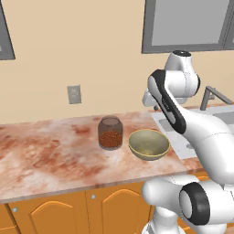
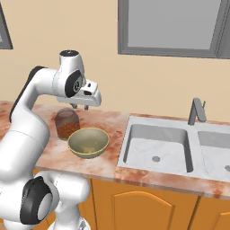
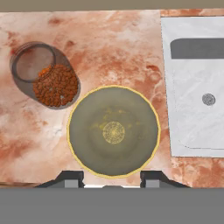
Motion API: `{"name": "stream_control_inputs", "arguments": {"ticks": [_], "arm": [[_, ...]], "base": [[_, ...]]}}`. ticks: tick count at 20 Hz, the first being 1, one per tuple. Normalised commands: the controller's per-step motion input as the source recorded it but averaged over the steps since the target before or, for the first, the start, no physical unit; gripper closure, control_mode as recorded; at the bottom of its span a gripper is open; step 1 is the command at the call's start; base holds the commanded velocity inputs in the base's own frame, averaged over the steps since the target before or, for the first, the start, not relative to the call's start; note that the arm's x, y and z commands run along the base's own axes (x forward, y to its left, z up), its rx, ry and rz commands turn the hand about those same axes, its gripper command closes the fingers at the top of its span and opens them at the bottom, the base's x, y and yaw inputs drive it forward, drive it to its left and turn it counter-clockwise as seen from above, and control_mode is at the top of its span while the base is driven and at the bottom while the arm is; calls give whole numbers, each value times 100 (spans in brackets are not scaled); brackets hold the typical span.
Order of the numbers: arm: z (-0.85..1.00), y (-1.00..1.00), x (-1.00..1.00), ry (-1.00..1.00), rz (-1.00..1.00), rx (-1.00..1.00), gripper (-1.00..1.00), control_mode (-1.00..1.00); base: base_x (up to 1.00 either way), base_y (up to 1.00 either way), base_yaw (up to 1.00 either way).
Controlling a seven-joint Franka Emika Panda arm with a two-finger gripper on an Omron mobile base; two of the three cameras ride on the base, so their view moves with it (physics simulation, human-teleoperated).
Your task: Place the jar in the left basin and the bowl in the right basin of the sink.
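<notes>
So the two-finger gripper [image 3: 112, 176] is hovering open and empty over the round olive-tan bowl [image 3: 113, 131], sitting beside the squat clear glass jar [image 3: 46, 75] near the marbled counter's [image 1: 50, 151] front edge; probably needing to drop down and grab next.

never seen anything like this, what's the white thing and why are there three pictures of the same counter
The white thing is a robot arm in a simulated kitchen. Two cameras ride on its base, behind the arm to its left and right. The third sits on its hand, looking straight down.

On the marbled counter stand a glass jar of reddish-brown granules and an olive-tan bowl, close together but apart. Beside them is a two-basin sink with a grey faucet.

The gripper hangs above the bowl; its two dark fingertips stand apart at the hand view's bottom, and it holds nothing.
</notes>
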Motion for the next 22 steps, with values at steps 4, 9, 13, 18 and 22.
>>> {"name": "stream_control_inputs", "arguments": {"ticks": [4,9,13,18,22], "arm": [[0,0,0,0,0,0,-100,100],[0,0,0,0,0,0,-100,100],[0,0,0,0,0,0,-100,100],[0,0,0,0,0,0,-100,100],[0,0,0,0,0,0,-100,100]], "base": [[0,0,0],[-4,-25,0],[-9,-43,0],[-11,-39,0],[-11,-36,0]]}}
